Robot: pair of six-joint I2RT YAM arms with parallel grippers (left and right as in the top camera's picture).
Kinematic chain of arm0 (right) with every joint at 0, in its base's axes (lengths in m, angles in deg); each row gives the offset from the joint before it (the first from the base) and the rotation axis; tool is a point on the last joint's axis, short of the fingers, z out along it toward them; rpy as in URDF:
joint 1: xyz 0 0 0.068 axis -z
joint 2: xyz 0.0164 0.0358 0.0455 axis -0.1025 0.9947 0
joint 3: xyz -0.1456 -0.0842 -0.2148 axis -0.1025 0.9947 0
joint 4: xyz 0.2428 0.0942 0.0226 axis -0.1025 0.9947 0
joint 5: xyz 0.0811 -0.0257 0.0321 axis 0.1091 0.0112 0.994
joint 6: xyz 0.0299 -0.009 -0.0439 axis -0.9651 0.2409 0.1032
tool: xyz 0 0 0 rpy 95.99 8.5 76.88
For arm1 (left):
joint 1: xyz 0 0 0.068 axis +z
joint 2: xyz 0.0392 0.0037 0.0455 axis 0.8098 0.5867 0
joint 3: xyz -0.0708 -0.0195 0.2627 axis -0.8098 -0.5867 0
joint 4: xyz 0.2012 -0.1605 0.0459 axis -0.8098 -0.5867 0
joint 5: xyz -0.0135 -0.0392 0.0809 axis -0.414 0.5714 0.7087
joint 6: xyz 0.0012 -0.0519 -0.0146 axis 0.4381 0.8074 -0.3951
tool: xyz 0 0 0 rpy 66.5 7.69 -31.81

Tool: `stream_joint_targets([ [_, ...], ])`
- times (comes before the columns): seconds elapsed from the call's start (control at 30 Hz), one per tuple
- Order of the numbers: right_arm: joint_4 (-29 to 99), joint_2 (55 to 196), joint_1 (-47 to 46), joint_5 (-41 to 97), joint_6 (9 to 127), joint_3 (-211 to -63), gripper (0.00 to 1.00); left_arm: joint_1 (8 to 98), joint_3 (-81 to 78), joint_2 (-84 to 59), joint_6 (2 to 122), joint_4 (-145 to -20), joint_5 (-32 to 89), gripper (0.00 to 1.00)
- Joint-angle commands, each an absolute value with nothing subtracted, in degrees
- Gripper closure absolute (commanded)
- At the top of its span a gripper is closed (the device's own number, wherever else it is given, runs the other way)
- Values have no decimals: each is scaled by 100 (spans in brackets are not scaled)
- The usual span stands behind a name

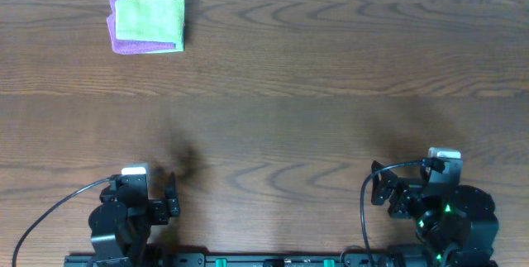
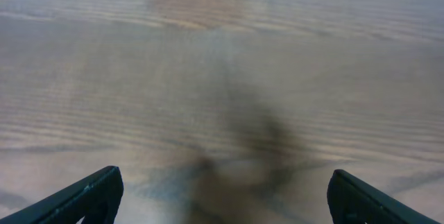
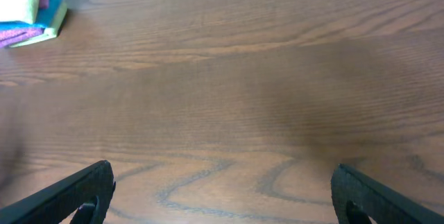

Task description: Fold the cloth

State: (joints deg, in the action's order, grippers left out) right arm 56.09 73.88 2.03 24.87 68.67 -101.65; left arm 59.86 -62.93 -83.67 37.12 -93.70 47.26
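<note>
Both arms are sitting folded low at the near edge of the wooden table, one near left and one near right. Their wrists are tucked back over their bases.

The left gripper is hovering well above the bare wood and facing the far side. Its jaws are standing wide apart with nothing between them; only the dark fingertips are showing at the bottom corners of the wrist view.

The right gripper is holding a higher pose. Its jaws are also spread wide and gripping nothing.

The folded cloth stack is lying at the far left corner, well apart from both arms. Green is showing on top with purple edging beneath. The right wrist view is catching its layered edge at upper left, with a blue layer showing too.
</note>
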Motion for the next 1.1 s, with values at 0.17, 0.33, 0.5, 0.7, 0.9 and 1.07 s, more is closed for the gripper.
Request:
stream_joint_targets([
  [0.17,5609,7363,253,2430,6778,-10157,1,5914,-6714,-8420,3749,-9470,4861,5],
  [0.33,5609,7363,253,2430,6778,-10157,1,5820,-6789,-8420,3782,-9575,4894,5],
  [0.5,5609,7363,253,2430,6778,-10157,1,5717,-6791,-8420,3784,-9910,4896,5],
  [0.7,5609,7363,253,2430,6778,-10157,1,5688,-6791,-8420,3782,-9910,4894,5],
  [0.9,5609,7363,253,2430,6778,-10157,1,5688,-6791,-8420,3782,-9912,4892,5],
  [1.07,5609,7363,253,2430,6778,-10157,1,5688,-6791,-8420,3782,-9912,4892,5],
])
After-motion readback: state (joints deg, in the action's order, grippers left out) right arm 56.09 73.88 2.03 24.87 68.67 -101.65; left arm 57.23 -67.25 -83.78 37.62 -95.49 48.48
